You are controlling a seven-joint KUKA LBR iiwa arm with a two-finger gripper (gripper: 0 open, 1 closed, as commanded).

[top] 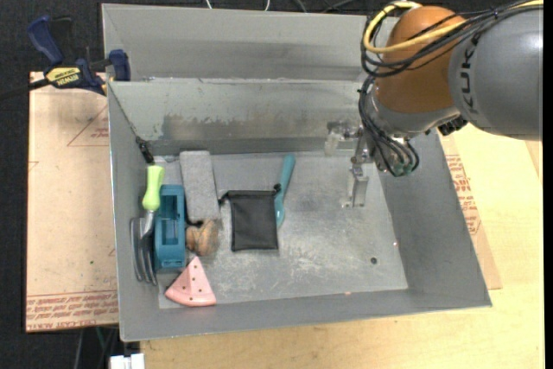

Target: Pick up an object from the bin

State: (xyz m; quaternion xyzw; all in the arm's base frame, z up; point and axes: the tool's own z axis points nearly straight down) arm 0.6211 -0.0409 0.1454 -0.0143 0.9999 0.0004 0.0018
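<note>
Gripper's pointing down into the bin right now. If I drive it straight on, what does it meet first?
Most likely bare bin floor: nothing lies under the gripper. The nearest things, a teal tool and a black pouch, sit off to one side. Depth is hard to judge.

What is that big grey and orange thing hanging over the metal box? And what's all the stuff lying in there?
That is a robot arm, a machine that reaches and grabs a bit like your arm does. The orange part is a cover on its wrist. Below it sits the gripper, its "hand". The camera looks down from above, and the arm comes in from the right.

The box is a grey metal bin. On its left side lie a grey foam block, a black pouch, a teal-handled tool, a blue thing and a pink triangle.

The gripper hangs over bare floor on the right, apart from them all. I see nothing held in it.
</note>
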